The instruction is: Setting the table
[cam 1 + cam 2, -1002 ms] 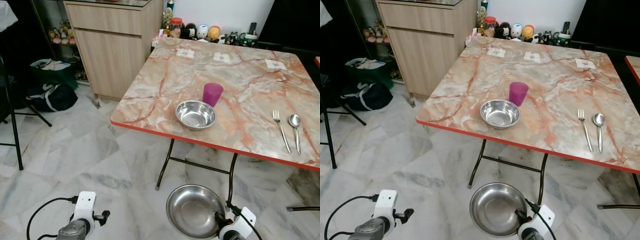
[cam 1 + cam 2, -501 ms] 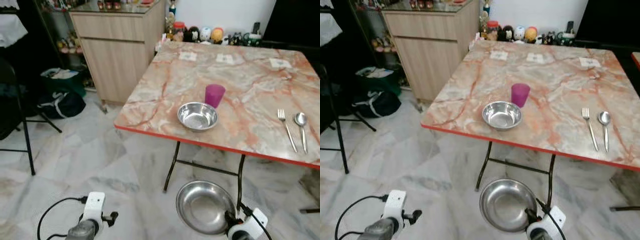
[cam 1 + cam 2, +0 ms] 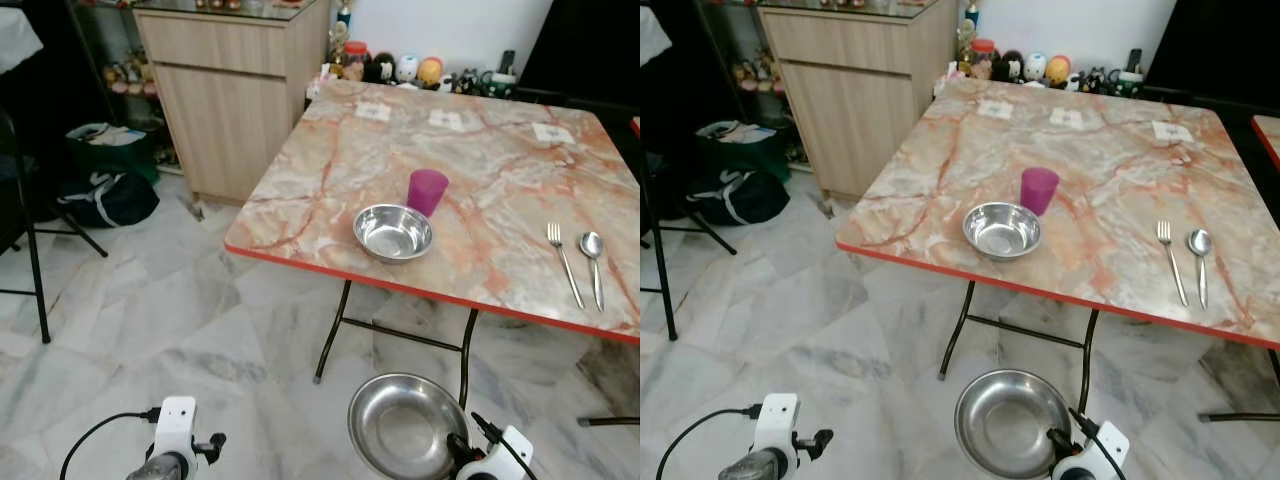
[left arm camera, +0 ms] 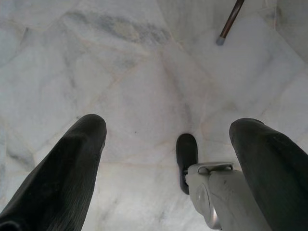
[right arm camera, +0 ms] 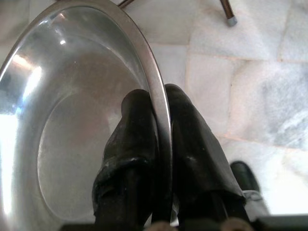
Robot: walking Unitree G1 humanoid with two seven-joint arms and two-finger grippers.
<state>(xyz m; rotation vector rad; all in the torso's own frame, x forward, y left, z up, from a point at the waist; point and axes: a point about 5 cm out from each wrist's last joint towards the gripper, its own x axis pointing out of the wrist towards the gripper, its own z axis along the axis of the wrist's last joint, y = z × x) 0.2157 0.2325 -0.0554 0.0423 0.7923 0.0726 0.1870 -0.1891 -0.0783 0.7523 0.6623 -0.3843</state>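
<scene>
right pincer (image 5: 161, 103) grips an empty steel plate (image 5: 72, 120); table's bowl (image 3: 392, 231) empty.

Bench (image 3: 330, 170): stands ahead of the robot, over the floor (image 3: 150, 300).
Small bowl (image 3: 393, 232): on the bench, near its front edge.
Cup (image 3: 427, 190): on the bench, just behind the small bowl — nearly touching it.
Fork (image 3: 563, 262): on the bench, well right of the small bowl.
Spoon (image 3: 592, 264): just right of the fork, lying alongside it.
Cabinet (image 3: 235, 95): left of the bench, by its far corner.
Figurines (image 3: 400, 68): in a row behind the bench's far edge.
Bag (image 3: 108, 198): on the floor, left of the cabinet.
Large bowl (image 3: 407, 426): below and before the bench's front edge — its rim between the right gripper (image 5: 162, 120) fingers (image 5: 137, 130).
Left gripper (image 4: 166, 130): high over the floor, left of the large bowl.
</scene>
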